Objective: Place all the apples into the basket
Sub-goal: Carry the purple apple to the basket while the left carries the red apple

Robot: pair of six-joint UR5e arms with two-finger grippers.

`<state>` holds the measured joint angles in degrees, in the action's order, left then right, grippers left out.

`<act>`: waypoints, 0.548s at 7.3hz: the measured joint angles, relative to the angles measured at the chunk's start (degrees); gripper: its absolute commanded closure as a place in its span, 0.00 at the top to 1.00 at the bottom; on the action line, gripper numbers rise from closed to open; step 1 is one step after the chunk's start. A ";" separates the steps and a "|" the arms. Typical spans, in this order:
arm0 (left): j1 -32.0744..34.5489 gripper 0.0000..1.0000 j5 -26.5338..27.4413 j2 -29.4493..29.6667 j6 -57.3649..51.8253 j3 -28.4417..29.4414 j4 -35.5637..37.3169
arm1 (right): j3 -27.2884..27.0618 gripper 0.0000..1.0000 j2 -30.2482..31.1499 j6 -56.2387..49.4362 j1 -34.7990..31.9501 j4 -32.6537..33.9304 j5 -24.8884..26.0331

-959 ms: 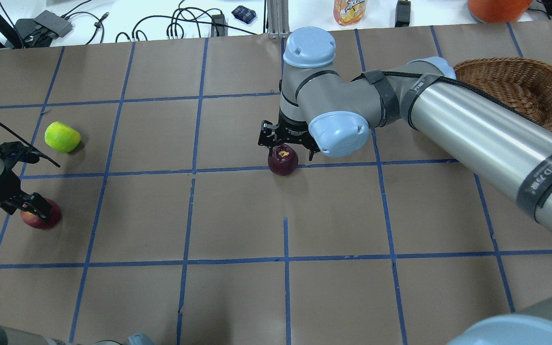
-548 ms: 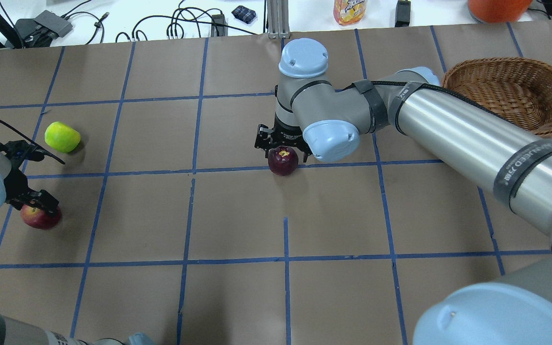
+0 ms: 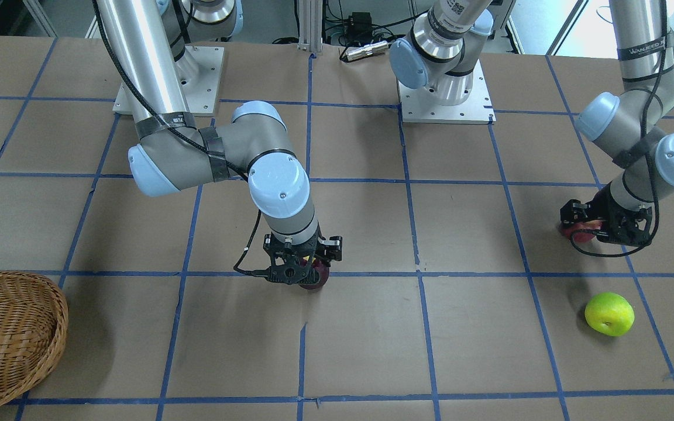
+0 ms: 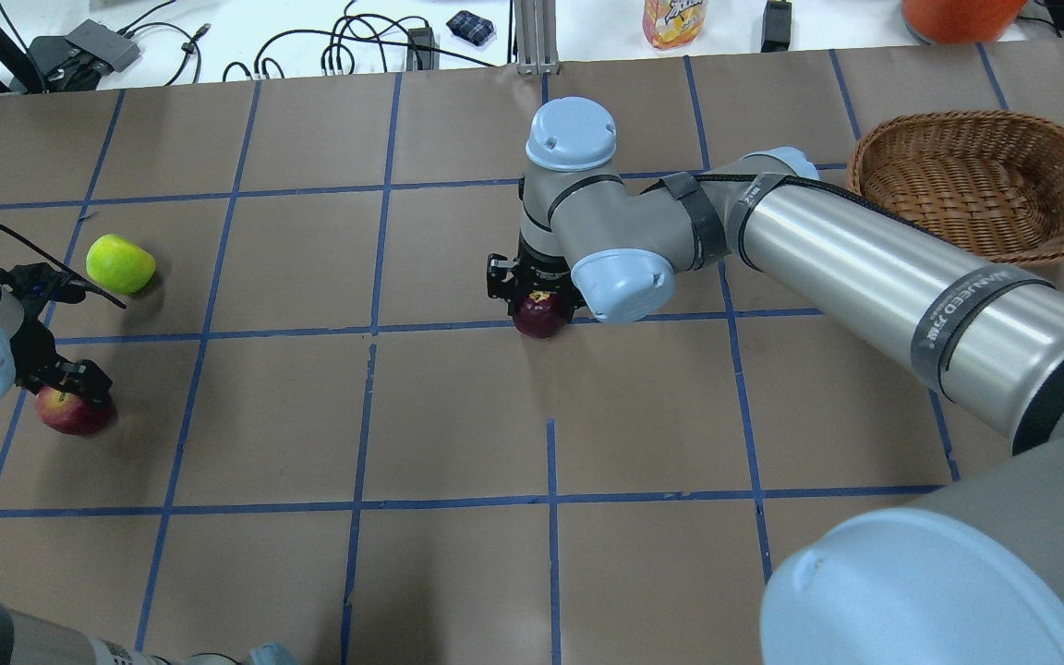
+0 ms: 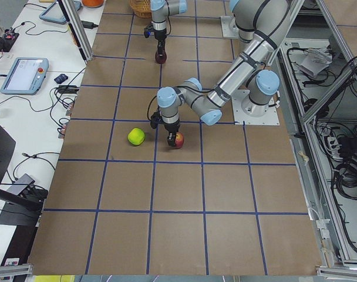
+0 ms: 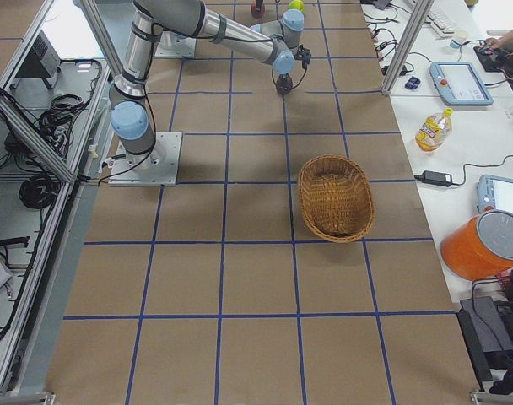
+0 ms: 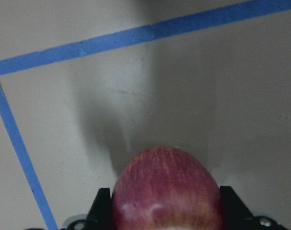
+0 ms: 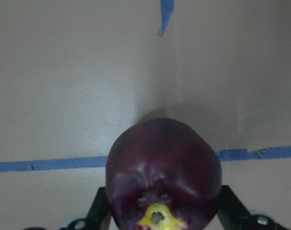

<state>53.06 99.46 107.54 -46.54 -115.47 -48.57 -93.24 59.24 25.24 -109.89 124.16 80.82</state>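
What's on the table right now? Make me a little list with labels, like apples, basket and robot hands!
basket: empty, at the far right in the overhead view
dark maroon apple: on the table, near the middle
right gripper: open, one finger on each side of the dark maroon apple
red apple: on the table, far left
left gripper: open, fingers either side of the red apple
yellow-green apple: lying alone near the red apple, no gripper at it
apples to move: three
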 measured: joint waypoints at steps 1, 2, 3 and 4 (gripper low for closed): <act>1.73 0.39 -0.19 -1.14 2.54 0.56 -1.34 | 0.02 0.00 -0.07 -0.03 0.02 0.06 -1.13; 4.37 0.38 -0.52 -2.53 6.51 1.65 -4.32 | 0.34 0.00 0.21 -0.09 0.24 -0.04 -1.64; 7.49 0.38 -0.81 -3.85 12.12 3.52 -8.89 | 1.61 0.00 1.32 -0.24 0.88 -1.25 -1.77; 11.06 0.38 -2.05 -4.94 19.46 5.62 -13.60 | 4.08 0.00 2.55 -0.70 2.38 -4.13 -1.61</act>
<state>64.12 97.41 102.60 -27.08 -109.85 -62.17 -89.16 61.79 24.54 -107.51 120.03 79.21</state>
